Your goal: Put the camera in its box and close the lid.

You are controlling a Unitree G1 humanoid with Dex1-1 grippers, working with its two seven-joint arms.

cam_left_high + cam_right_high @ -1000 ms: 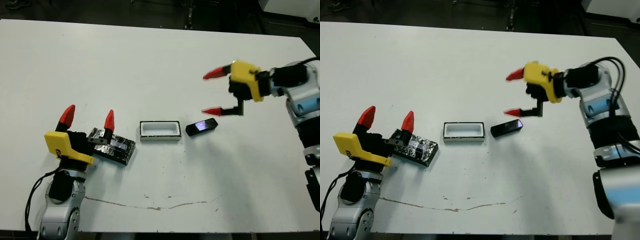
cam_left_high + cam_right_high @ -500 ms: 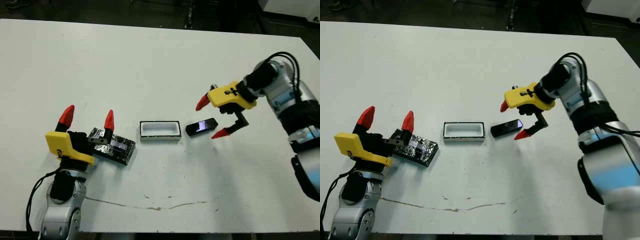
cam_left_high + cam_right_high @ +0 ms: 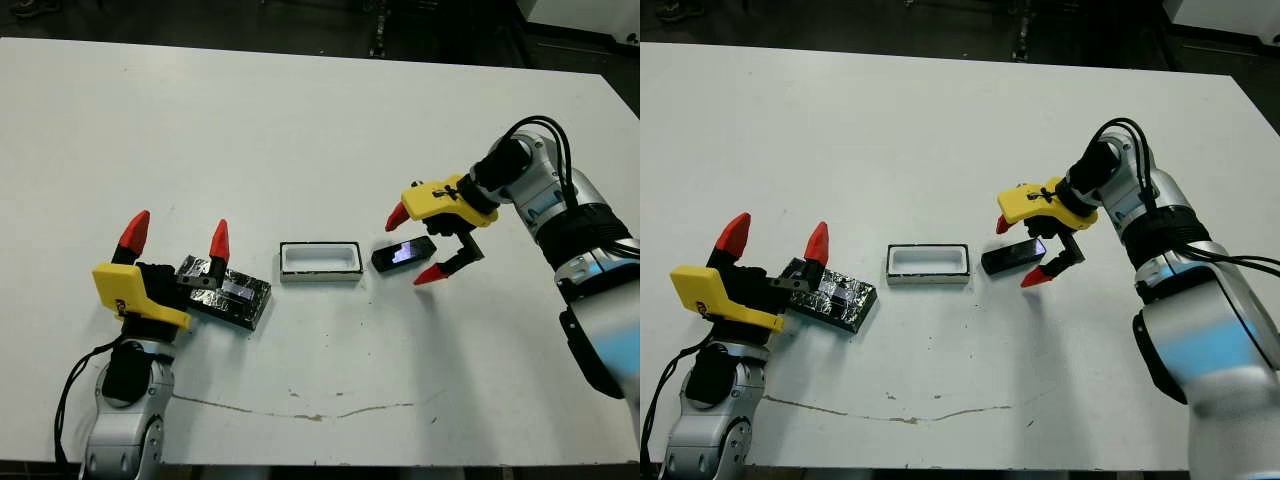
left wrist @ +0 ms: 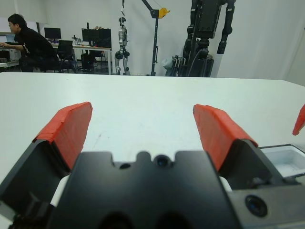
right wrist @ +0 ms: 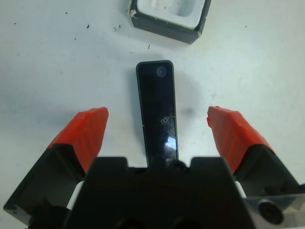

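Note:
The camera, a small black bar with a bluish lit screen, lies on the table just right of the box, a shallow white-rimmed tray with nothing in it. My right gripper is open and straddles the camera's right end, one red fingertip on either side; the right wrist view shows the camera lying between the fingers with the box beyond it. The lid, black with silvery speckles, lies at the left. My left gripper is open, raised beside the lid, holding nothing.
A thin dark scratch line runs along the table near its front edge. Beyond the table's far edge, the left wrist view shows a seated person at a desk and robot stands.
My right gripper has come down and leftwards from above the table until its open fingers straddle the camera. The left arm, lid, box and camera have stayed put.

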